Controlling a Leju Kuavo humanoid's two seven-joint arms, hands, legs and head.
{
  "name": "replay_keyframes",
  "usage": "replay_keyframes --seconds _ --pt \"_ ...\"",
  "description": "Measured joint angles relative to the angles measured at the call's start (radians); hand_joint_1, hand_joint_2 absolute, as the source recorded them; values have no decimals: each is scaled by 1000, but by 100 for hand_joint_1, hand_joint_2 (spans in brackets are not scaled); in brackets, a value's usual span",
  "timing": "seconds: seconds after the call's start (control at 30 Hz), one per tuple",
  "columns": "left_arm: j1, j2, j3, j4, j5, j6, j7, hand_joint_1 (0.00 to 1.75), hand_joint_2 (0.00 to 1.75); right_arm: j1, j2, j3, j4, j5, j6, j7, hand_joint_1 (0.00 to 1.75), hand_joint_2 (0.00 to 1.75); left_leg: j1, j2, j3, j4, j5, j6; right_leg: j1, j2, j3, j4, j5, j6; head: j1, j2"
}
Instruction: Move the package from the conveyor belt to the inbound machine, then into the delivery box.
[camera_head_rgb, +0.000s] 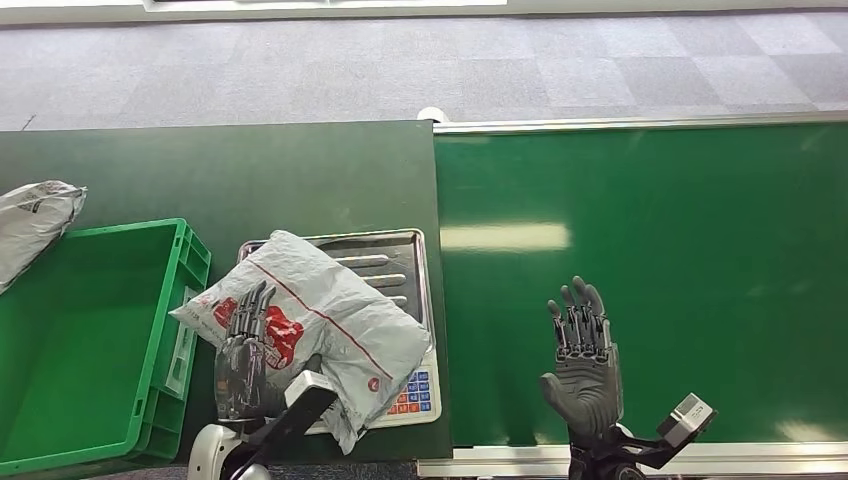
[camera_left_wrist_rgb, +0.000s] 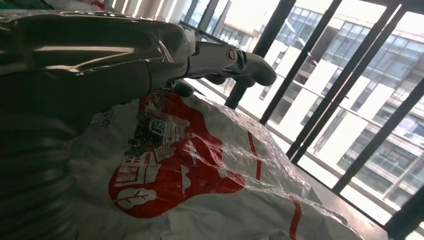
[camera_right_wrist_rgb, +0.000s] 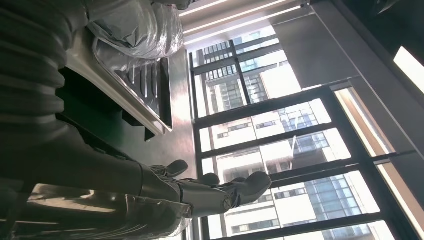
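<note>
Grey plastic mailer package with red print (camera_head_rgb: 320, 320) lies on the metal-topped scale machine (camera_head_rgb: 405, 255) for weighing. Left hand (camera_head_rgb: 243, 350) is over it, fingers extended, at 7 o'clock. Right hand (camera_head_rgb: 583, 350) spread, holding nothing, over the green conveyor belt (camera_head_rgb: 650, 230). Green plastic crate (camera_head_rgb: 90, 330) waits at 9 o'clock.

Your dark green tabletop (camera_head_rgb: 250, 170) carries a green crate (camera_head_rgb: 90, 340), a metal-topped scale (camera_head_rgb: 405, 300) (keypad at its near edge) just beside it, and a grey bag (camera_head_rgb: 35, 220) at the far left. The conveyor belt (camera_head_rgb: 650, 280) adjoins it on the right.
</note>
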Motion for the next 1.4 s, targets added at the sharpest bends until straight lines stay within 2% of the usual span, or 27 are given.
replay_keyframes --seconds 0.13,0.27,0.37,0.5,0.6,0.83,1.0,1.03,1.1,1.17,1.2,1.4 --pt "-9 -2 -4 -1 -66 60 62 0 175 -8 1 13 3 -10 0 0 0 175 0 0 0 0 0 0 0 0 0 0 0 0 0 0" --pt "-1 0 -6 -17 -96 119 100 34 175 -13 1 16 7 -25 2 0 0 175 0 0 0 0 0 0 0 0 0 0 0 0 0 0" --pt "5 7 -7 -28 -106 154 123 45 175 -13 1 18 8 -29 2 0 0 175 0 0 0 0 0 0 0 0 0 0 0 0 0 0" --pt "8 16 -9 -34 -109 160 130 139 175 -14 1 19 8 -29 1 0 0 175 0 0 0 0 0 0 0 0 0 0 0 0 0 0" --pt "7 21 -13 -34 -101 155 135 153 175 -13 1 19 8 -32 0 0 0 175 0 0 0 0 0 0 0 0 0 0 0 0 0 0" --pt "-5 35 -37 -17 -42 18 162 163 175 -11 1 15 8 -44 -8 0 0 175 0 0 0 0 0 0 0 0 0 0 0 0 0 0" --pt "-12 41 -48 0 -39 -26 172 173 175 -10 0 13 8 -42 -16 0 0 175 0 0 0 0 0 0 0 0 0 0 0 0 0 0" --pt "-14 42 -49 5 -37 -34 173 173 175 -10 0 13 8 -41 -19 0 0 175 0 0 0 0 0 0 0 0 0 0 0 0 0 0" --pt "-16 44 -49 12 -28 -39 169 163 175 -10 0 13 8 -39 -23 0 0 175 0 0 0 0 0 0 0 0 0 0 0 0 0 0" --pt "-17 44 -49 15 4 -23 138 142 175 -8 1 12 8 -37 -26 0 0 175 0 0 0 0 0 0 0 0 0 0 0 0 0 0" --pt "-16 45 -50 15 32 -13 112 137 175 -7 1 11 8 -36 -27 0 0 175 0 0 0 0 0 0 0 0 0 0 0 0 0 0" --pt "3 47 -63 -42 240 12 -55 147 175 -1 1 9 8 -32 -31 0 0 175 0 0 0 0 0 0 0 0 0 0 0 0 0 0"
